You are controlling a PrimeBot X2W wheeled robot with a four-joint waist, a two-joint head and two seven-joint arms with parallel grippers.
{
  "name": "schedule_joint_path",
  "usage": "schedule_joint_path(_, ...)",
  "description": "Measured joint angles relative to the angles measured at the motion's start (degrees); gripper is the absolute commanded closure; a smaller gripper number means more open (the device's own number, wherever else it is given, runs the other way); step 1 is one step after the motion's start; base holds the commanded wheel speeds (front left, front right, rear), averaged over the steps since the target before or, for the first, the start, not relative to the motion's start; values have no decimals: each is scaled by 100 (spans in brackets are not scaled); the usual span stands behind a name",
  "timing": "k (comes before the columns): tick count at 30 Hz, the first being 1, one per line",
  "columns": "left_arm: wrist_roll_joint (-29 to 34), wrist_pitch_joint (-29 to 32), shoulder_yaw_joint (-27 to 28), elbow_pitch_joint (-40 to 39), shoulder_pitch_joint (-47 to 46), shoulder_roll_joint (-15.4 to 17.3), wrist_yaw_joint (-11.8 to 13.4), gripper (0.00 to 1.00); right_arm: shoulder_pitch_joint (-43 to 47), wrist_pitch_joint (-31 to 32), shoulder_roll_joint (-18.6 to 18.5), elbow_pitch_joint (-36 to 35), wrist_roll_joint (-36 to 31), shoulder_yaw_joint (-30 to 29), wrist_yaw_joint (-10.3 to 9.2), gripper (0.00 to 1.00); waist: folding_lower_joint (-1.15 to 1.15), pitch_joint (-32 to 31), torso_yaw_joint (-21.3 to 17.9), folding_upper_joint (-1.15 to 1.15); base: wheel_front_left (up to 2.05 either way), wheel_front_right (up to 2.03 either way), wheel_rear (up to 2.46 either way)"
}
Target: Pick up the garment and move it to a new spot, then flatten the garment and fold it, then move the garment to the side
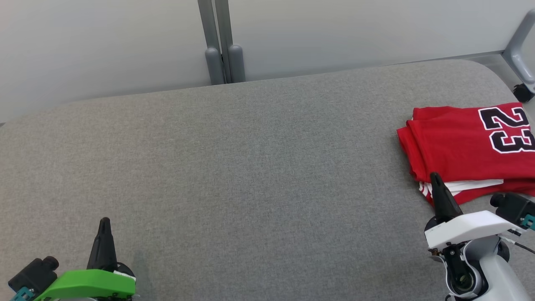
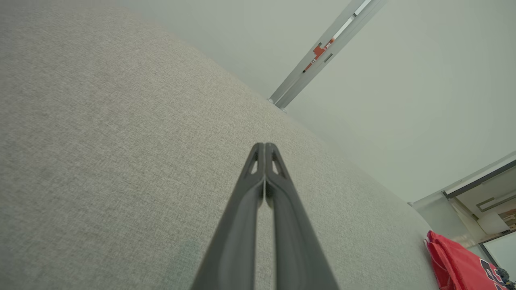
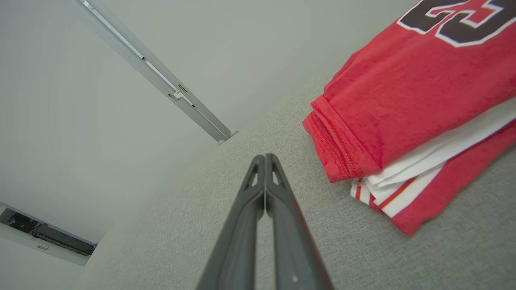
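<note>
My left gripper (image 1: 104, 220), the one with the bright green plastic housing, sits at the lower left of the head view. Its two long dark fingers are clenched together, tip against tip, with nothing between them. In my left wrist view those fingers rise from the bottom edge and meet over bare cloth.

My right gripper (image 1: 434, 175), with its white housing, sits at the lower right of the head view. Its jaws are clenched on nothing too. In my right wrist view the fingertips (image 3: 265, 156) meet at the middle of the frame.

The folded red jersey garment (image 1: 459, 142), with black numerals "23" edged in white, lies at the right edge of the head view on the wide grey fabric-covered table (image 1: 250, 167). White layers with thin red stripes show at its lower left corner. The stack is flat, with its folded edge facing the middle of the frame.

In the head view my right fingertip overlaps that lower left corner. My right wrist view shows grey cloth between the tips and the jersey, which fills the upper right there, so I am near it and not touching. In my left wrist view the jersey shows small in the lower right corner, well apart from my left fingers.

Two grey upright posts (image 1: 221, 42) stand against the pale wall panel (image 1: 104, 50) at the top centre of the head view.
</note>
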Motion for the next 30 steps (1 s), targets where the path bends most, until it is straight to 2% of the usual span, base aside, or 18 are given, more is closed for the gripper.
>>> schedule_joint_path(30, -1973, 548, 104, -26, -236, -62, 0, 100, 64, 547, 203, -176, 1987, -316, -1, 100, 0, -36, 119, 0, 0, 0, 0)
